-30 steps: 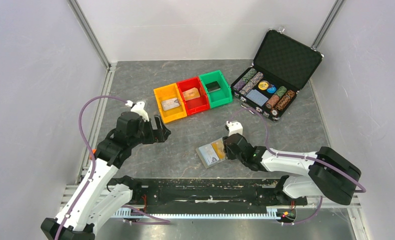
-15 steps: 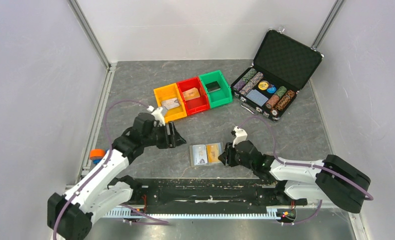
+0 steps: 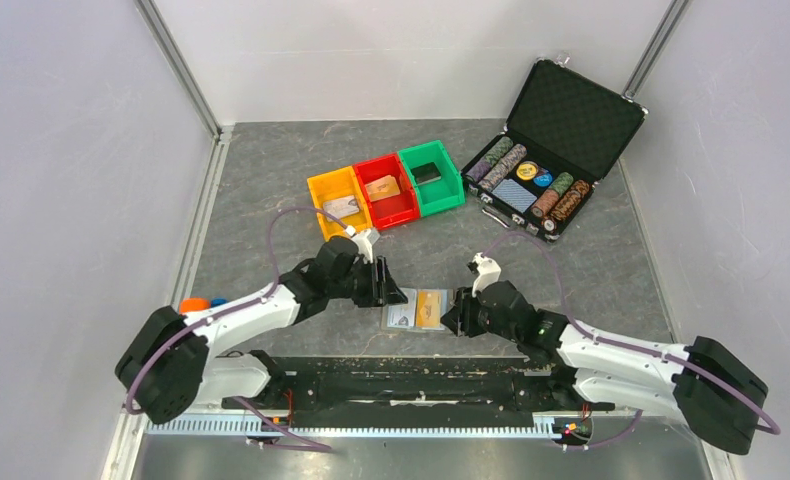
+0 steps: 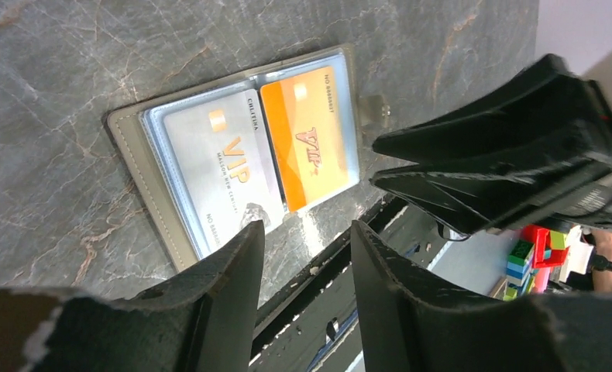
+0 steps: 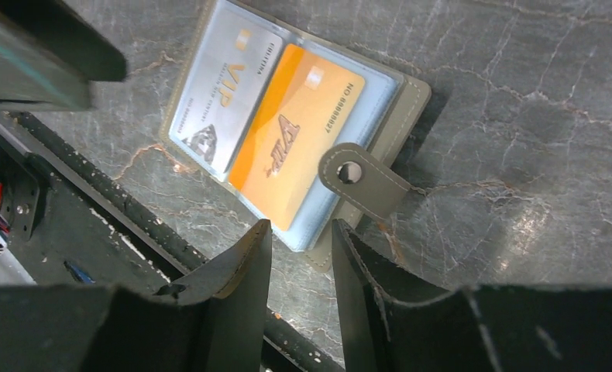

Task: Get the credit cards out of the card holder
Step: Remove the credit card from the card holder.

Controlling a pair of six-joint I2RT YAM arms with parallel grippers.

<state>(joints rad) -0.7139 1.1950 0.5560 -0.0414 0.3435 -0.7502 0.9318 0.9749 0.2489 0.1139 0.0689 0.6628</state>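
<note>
By table edge [image 3: 351, 340], card holder [image 3: 417, 309] between left pincer [image 3: 393, 292], right pincer [image 3: 453, 314]

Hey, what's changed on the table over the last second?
The left claw swung right, from near the bins to the card holder. The right claw stayed beside the open holder, which now lies straighter. The bins and chip case stayed put.
</note>
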